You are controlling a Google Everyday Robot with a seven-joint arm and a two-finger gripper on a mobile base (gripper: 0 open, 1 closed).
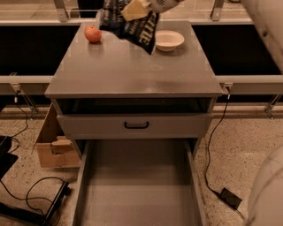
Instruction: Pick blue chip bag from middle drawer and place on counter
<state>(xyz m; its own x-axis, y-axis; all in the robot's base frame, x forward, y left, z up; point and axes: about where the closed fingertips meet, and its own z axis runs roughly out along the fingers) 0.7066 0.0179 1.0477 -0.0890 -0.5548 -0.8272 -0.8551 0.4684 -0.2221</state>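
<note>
A: Where is the blue chip bag point(132, 27) sitting right now?

B: It isn't sitting. It is hanging over the back of the counter point(132, 75), between the apple point(92, 33) and the bowl point(169, 40). The tool point(134, 9) is pinching its upper part at the top of the view.

A: How far along are you judging this?

B: I'm judging the pick as done. The middle drawer point(137, 185) is standing pulled out with its floor bare. Only 1 step is remaining: lowering the bag onto the surface and letting go.

A: What is the surface looking like, and the room?

B: The grey top is lying flat and shining slightly. Below it, a drawer front point(136, 125) with a black handle is sitting closed. A cardboard box point(53, 148) is resting on the speckled floor at the left, and a black power brick point(230, 198) is lying at the right.
</note>
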